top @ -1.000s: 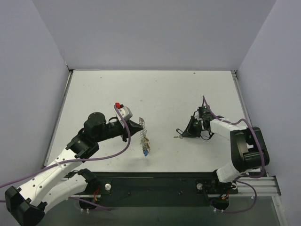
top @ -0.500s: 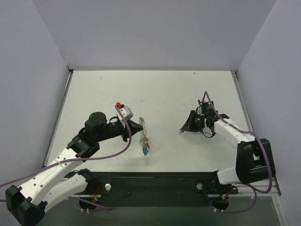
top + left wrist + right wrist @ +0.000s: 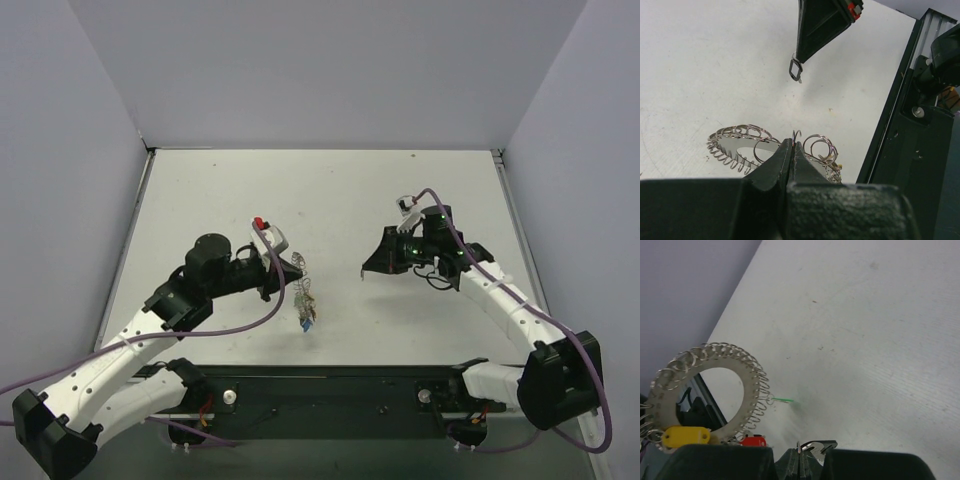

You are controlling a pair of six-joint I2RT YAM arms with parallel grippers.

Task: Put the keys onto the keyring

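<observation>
The keyring (image 3: 304, 292) is a large silvery hoop with a coiled rim. It hangs from my left gripper (image 3: 297, 268), which is shut on one of its small wire loops (image 3: 797, 135). Yellow (image 3: 685, 436), red (image 3: 754, 441) and green (image 3: 784, 400) key heads hang on the hoop (image 3: 752, 385). My right gripper (image 3: 366, 272) is shut on a small silvery key (image 3: 822, 445) and holds it above the table to the right of the hoop. That key also shows in the left wrist view (image 3: 795, 69), hanging from the right fingertips.
The white table (image 3: 330, 200) has pale grey walls at the back and sides. The black base rail (image 3: 330, 385) runs along the near edge and shows in the left wrist view (image 3: 900, 130). Purple cables trail from both arms.
My right gripper has risen and moved left toward the keyring, carrying the small key. My left gripper has shifted slightly and still holds the keyring.
</observation>
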